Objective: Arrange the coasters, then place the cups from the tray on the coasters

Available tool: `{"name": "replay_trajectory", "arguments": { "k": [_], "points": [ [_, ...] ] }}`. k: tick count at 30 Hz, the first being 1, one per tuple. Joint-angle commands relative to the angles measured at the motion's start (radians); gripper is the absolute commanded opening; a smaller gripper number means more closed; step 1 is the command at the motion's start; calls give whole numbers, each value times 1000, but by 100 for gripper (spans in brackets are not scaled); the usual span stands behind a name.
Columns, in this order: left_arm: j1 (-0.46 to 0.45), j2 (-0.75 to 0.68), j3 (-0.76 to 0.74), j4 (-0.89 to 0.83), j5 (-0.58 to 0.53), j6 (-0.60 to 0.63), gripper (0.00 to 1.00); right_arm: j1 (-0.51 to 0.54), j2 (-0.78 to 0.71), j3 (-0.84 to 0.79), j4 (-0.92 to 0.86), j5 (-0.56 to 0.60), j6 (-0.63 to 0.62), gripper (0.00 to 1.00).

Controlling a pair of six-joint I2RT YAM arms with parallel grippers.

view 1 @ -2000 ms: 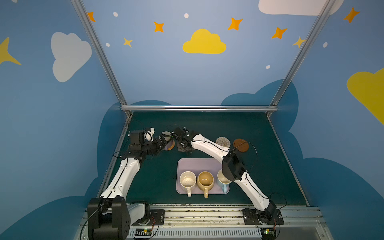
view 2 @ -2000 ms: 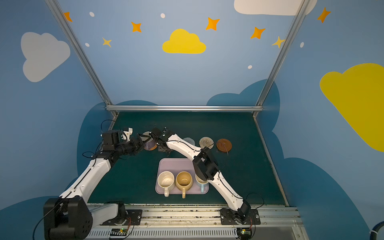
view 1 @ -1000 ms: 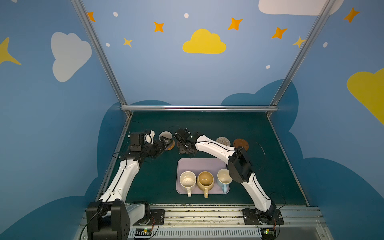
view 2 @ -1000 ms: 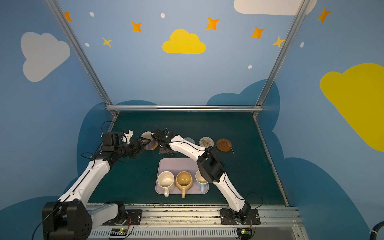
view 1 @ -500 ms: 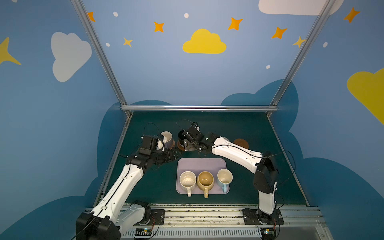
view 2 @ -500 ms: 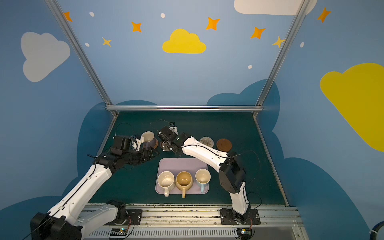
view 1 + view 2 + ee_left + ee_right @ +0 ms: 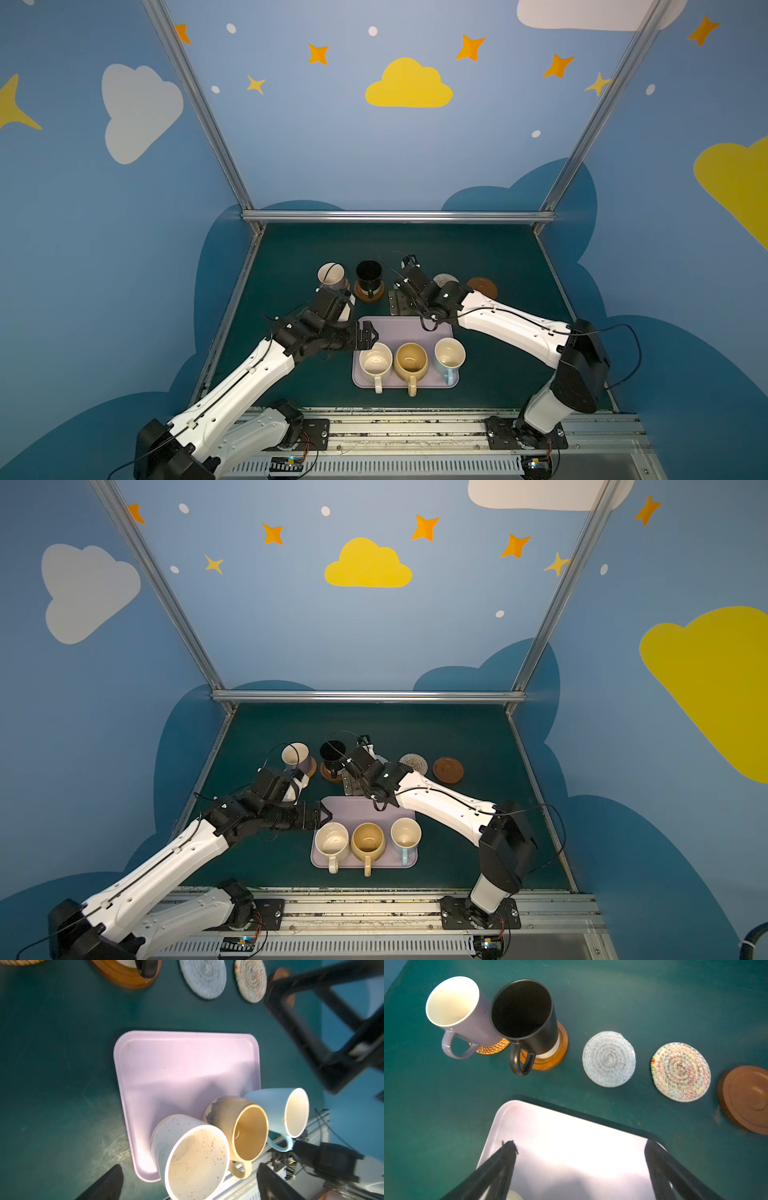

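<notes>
Two of five cups are seated; three coasters are unfilled.
Across mid-bench, the lavender cup (image 7: 454, 1014) sits on the rattan coaster (image 7: 494, 1048) and the black cup (image 7: 525, 1018) on a wooden coaster (image 7: 550, 1059). The grey coaster (image 7: 609, 1059), beige coaster (image 7: 681, 1072) and brown coaster (image 7: 745, 1097) lie bare. The speckled cup (image 7: 193, 1159), mustard cup (image 7: 247, 1126) and blue cup (image 7: 291, 1111) line the tray (image 7: 187, 1068) toward the bench's near edge. The left tool (image 7: 189, 1167) gapes empty at the speckled cup, and the right tool (image 7: 579, 1142) hangs wide and empty over the tray.
</notes>
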Motion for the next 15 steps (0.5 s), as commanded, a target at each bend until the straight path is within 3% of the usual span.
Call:
{"name": "replay_trajectory", "arguments": {
  "k": [1,7,12,15],
  "points": [
    [-46,-21,-19,-25,-64,-49,100,-12,-61,-48,64,-20,12,96],
    [-170,15,-24,-49,-106,-89,100,-30,-120,-104,71,-44,21,96],
    [-258,44,-37,-82,-177,-129,100,-33,-188,-184,203,-234,-49,95],
    [-292,45,-48,-79,-189,-157,100,-36,-215,-199,197,-273,-59,95]
  ]
}}
